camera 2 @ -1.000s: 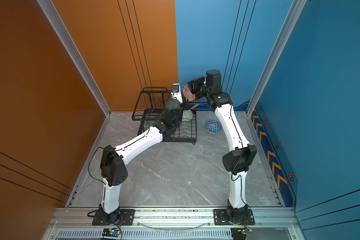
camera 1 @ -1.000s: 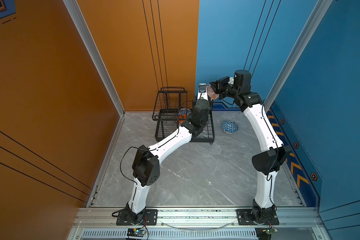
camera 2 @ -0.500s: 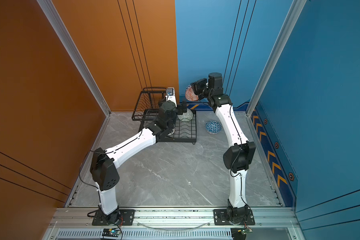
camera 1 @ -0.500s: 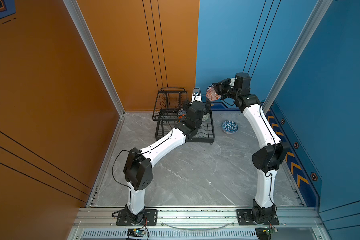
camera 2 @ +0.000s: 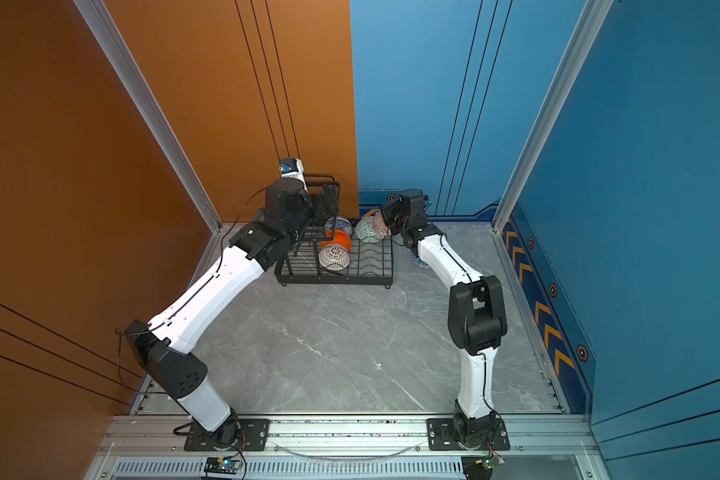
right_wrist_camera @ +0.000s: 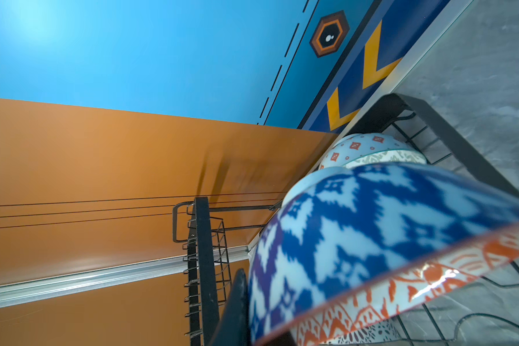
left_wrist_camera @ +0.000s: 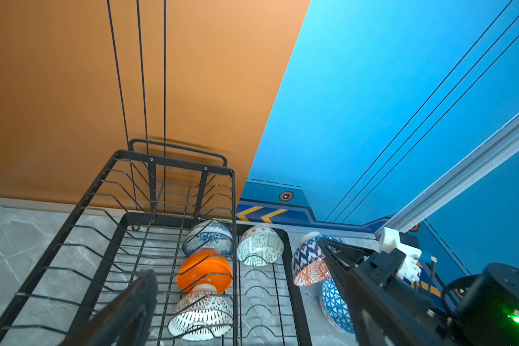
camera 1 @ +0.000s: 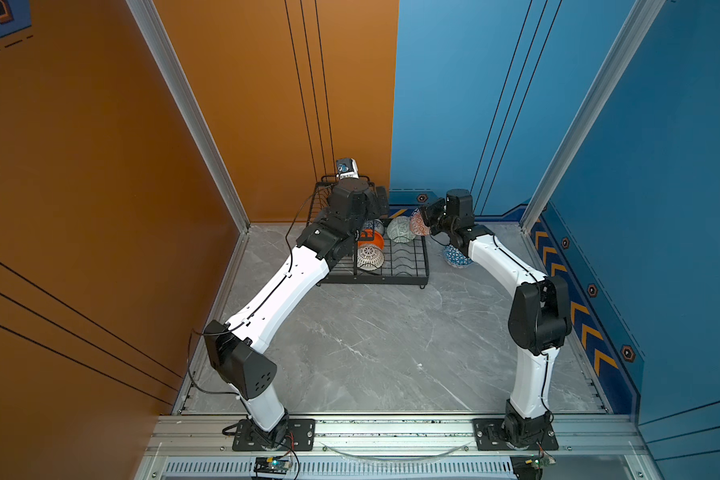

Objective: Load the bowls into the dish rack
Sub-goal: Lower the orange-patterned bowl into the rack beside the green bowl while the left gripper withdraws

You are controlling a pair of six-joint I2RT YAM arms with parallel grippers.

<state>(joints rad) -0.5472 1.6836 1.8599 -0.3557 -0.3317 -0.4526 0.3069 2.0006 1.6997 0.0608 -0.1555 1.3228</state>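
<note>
Nearest us is the bare marble table [camera 1: 371,340], and at its far end stands the dish rack [camera 1: 375,281]. In the lower tray a row of bowls sits on edge: the white lattice bowl [camera 1: 370,257] in front, the plain orange bowl [camera 1: 371,240] behind it and the blue-white floral bowl [camera 1: 376,226] at the back. The pale green patterned bowl [camera 1: 400,229] is one column over.

On the table just beside the rack's right side sits the blue-white triangle bowl [camera 1: 456,255], half hidden by the right arm.

The right gripper [camera 1: 425,217] is clamped on the rim of the orange-white geometric bowl [camera 1: 417,222] (blue-and-white outside, orange inside). It holds the bowl tilted at the rack's right edge, just beside the green one. The left gripper [camera 2: 325,203] hangs over the rack, jaws wide and empty.

These bowls look glazed and hard, so probably light, stiff, slick and quick to chip against wire or a neighbour. A rim pinch, one finger inside and one outside, looks like the sound hold, with a gentle set-down.
</note>
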